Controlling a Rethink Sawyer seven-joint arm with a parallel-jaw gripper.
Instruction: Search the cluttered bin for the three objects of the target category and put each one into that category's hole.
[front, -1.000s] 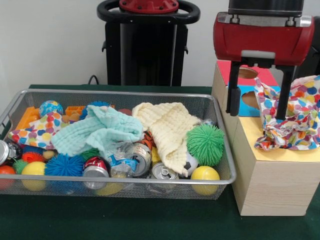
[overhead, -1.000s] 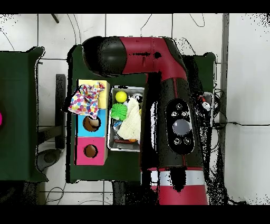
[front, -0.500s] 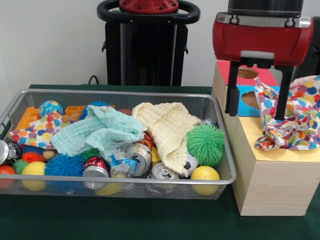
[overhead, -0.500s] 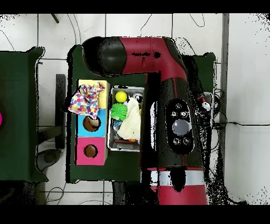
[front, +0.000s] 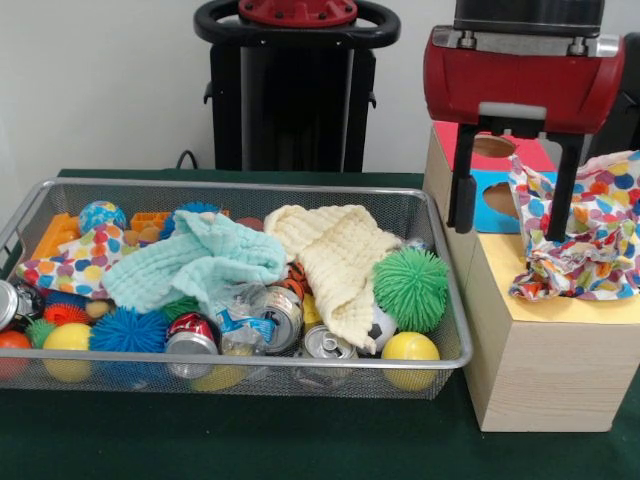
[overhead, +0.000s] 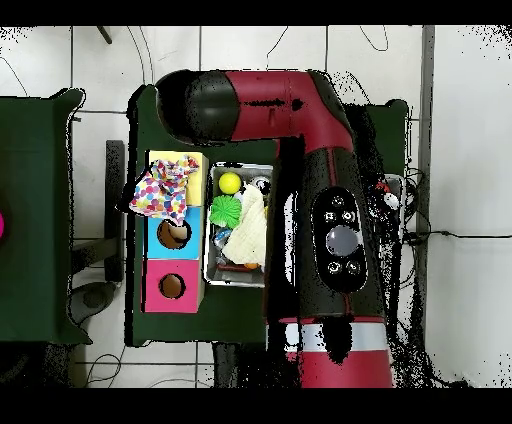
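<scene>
Two fingers on our gripper (front: 511, 205) hang spread wide above the box (front: 540, 350), gripping nothing. We see the dotted cloth (front: 583, 238) crumpled on the box's yellow end, right by the fingers. More cloths (front: 335, 255) sit in the bin (front: 230, 365).

Front camera low and close across the tabletop (front: 250, 440), facing the wire bin (front: 230, 365) and wooden box (front: 540, 370) side-on, overhead camera high and far — looking straight down on arm (overhead: 300, 150), floor and tabletop, both sharing bin, box and spotted cloth (front: 585, 240).
</scene>
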